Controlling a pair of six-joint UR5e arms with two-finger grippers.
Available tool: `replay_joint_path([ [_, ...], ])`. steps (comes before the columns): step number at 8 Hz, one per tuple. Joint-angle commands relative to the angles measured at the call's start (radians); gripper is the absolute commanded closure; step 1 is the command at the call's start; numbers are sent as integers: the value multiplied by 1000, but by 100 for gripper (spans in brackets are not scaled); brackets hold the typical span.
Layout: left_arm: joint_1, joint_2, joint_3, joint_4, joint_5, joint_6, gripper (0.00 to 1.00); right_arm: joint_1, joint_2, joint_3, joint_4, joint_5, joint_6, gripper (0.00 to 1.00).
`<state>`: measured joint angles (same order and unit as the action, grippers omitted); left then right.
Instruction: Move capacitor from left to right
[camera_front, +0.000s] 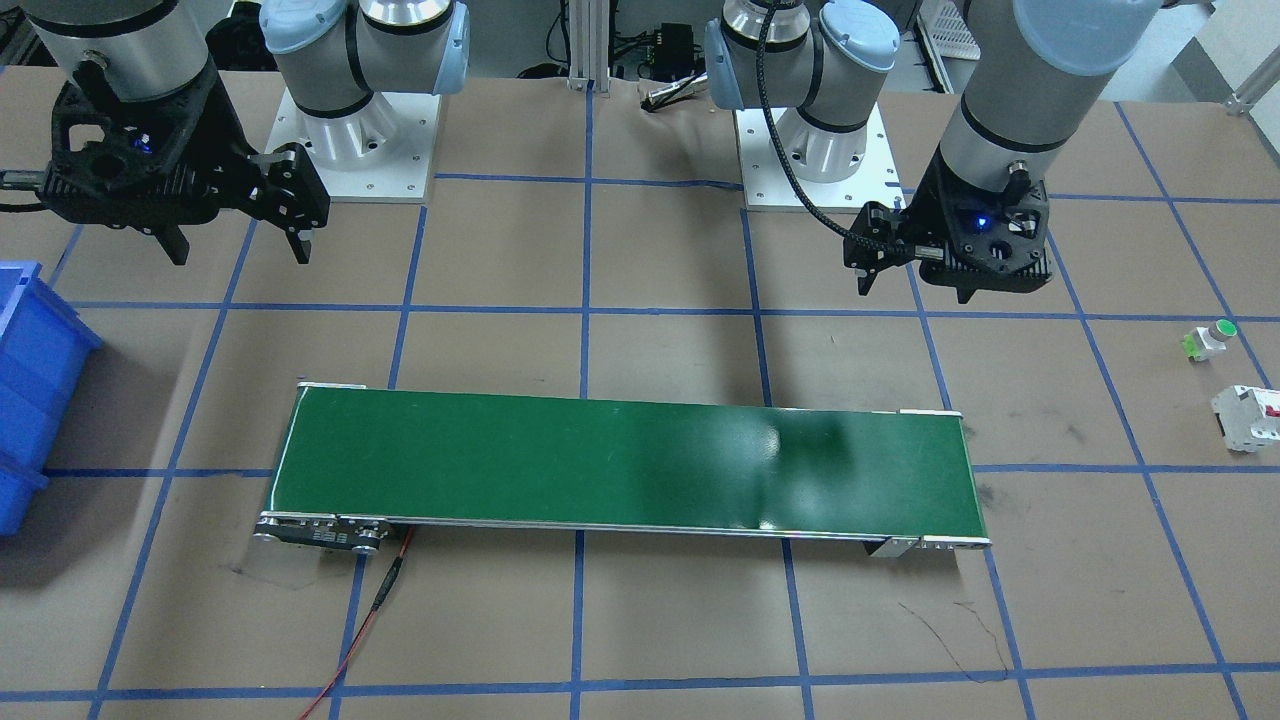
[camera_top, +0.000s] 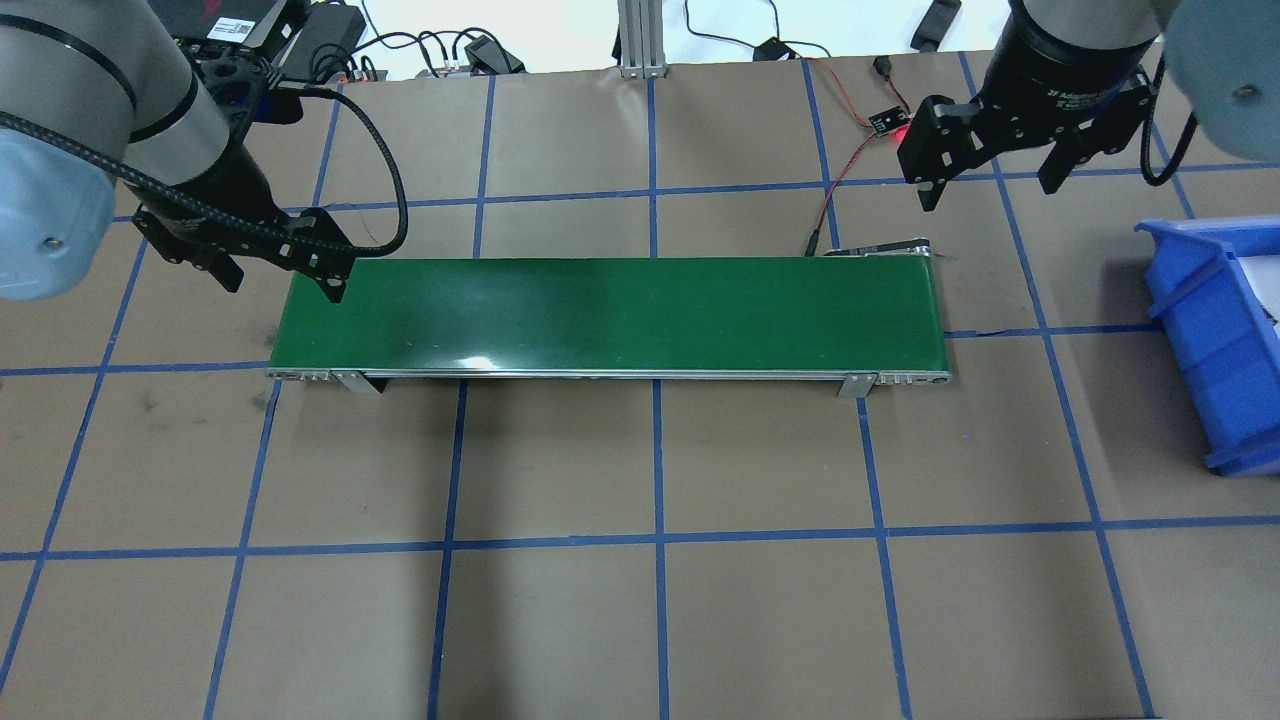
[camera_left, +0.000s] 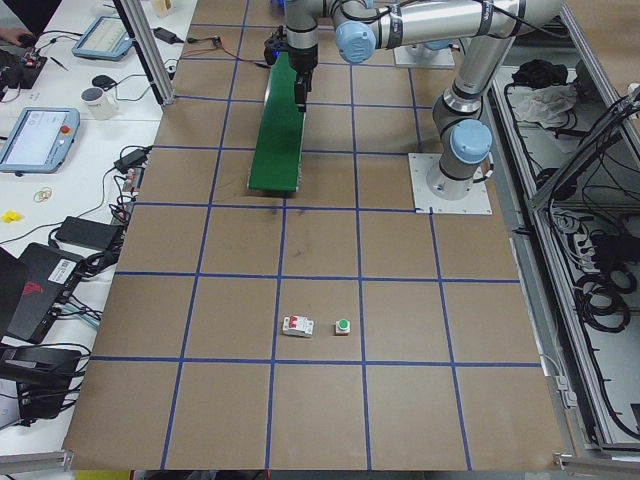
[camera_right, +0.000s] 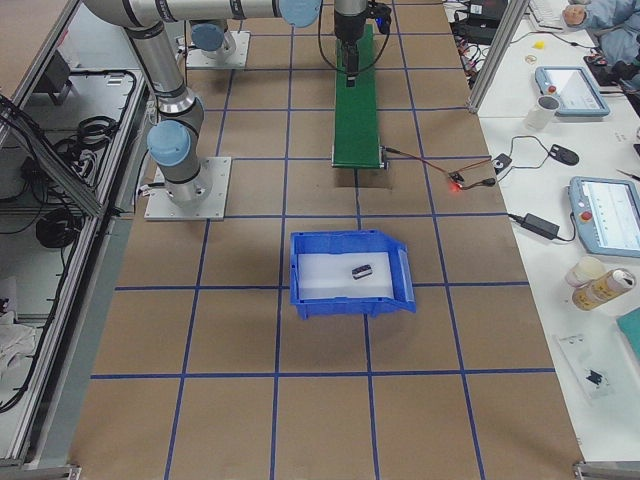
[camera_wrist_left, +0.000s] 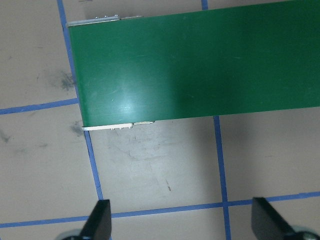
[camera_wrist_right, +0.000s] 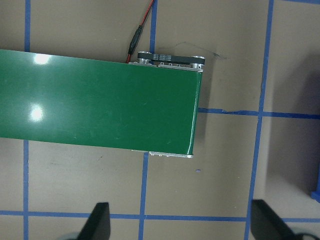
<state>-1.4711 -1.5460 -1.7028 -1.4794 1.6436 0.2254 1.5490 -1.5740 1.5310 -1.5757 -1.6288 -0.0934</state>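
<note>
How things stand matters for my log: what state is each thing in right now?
left tool: open, empty.
right tool: open, empty.
capacitor: lying on its side inside the blue bin, not gripped.
conveyor belt: nothing on it; cannot tell if running.
breaker: lying loose, not gripped.
push button: loose beside the breaker, not touching it.

You will find the capacitor (camera_right: 362, 270), a small stubby dark cylinder, lying on its side on the pale floor of the blue bin (camera_right: 350, 303) on the robot's right, clear of the walls.
</note>
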Motion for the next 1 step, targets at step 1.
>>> replay_joint_path([
  [1, 0, 4, 5, -42, -1, -9, 0, 2, 0, 0, 2, -12, 3, 0],
])
